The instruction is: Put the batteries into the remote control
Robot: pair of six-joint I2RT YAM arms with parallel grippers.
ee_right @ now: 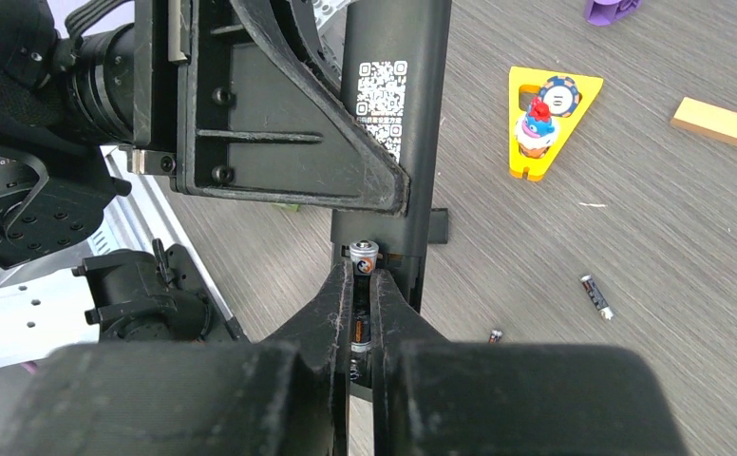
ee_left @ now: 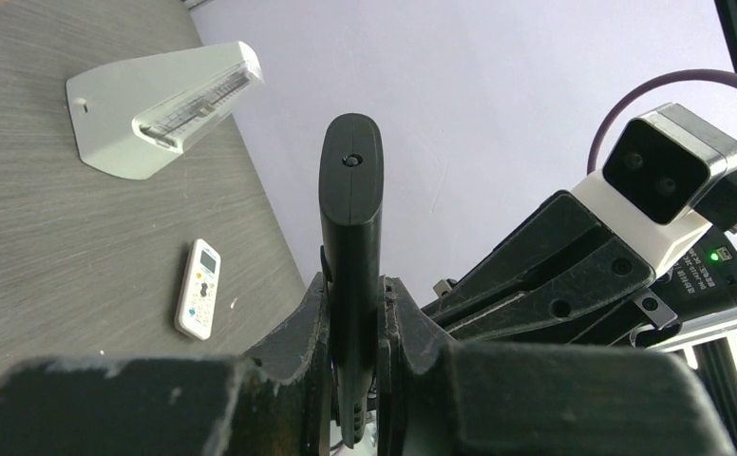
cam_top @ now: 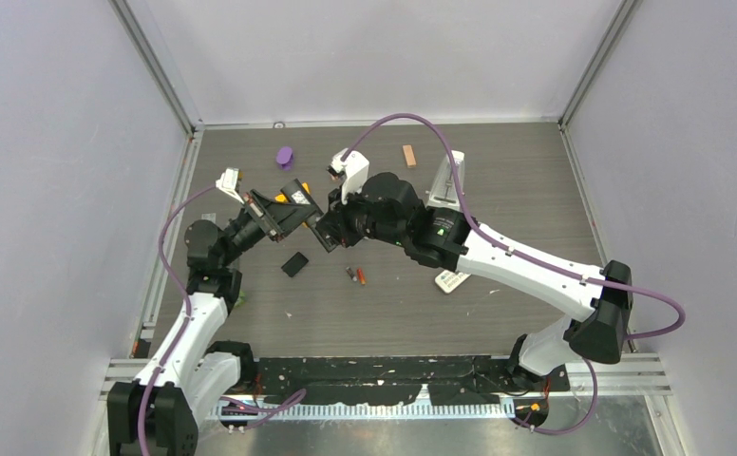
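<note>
Grey wood-grain table (cam_top: 498, 313), closed in by pale lavender-white wall panels (cam_top: 51, 190) at left, back and right, with metal posts (cam_top: 156, 62) in the back corners and a black-taped metal rail along the near edge. Left fingers (ee_left: 303, 332) are clamped on the black remote (ee_left: 350, 228), held up off the table left of centre in the top view, edge-on and upright in the left wrist view. Right fingers (ee_right: 331, 304) are pressed together on one battery (ee_right: 362, 255), silver cap showing, right at the open compartment on the remote's back below the QR label; can't tell if it is seated. Two loose batteries (cam_top: 356, 275), one dark and one red-orange, lie on the table at centre, just below the right fingers in the top view. A small black flat piece (cam_top: 294, 264) lies left of them. A white remote (cam_top: 452, 280) is right of centre, partly under the right arm. A white stand (cam_top: 445, 180) and a wooden block (cam_top: 408, 155) sit toward the back, a purple item (cam_top: 284, 155) back left. A yellow triangle piece (ee_right: 543, 119) with small toys on it lies upper right in the right wrist view.
</note>
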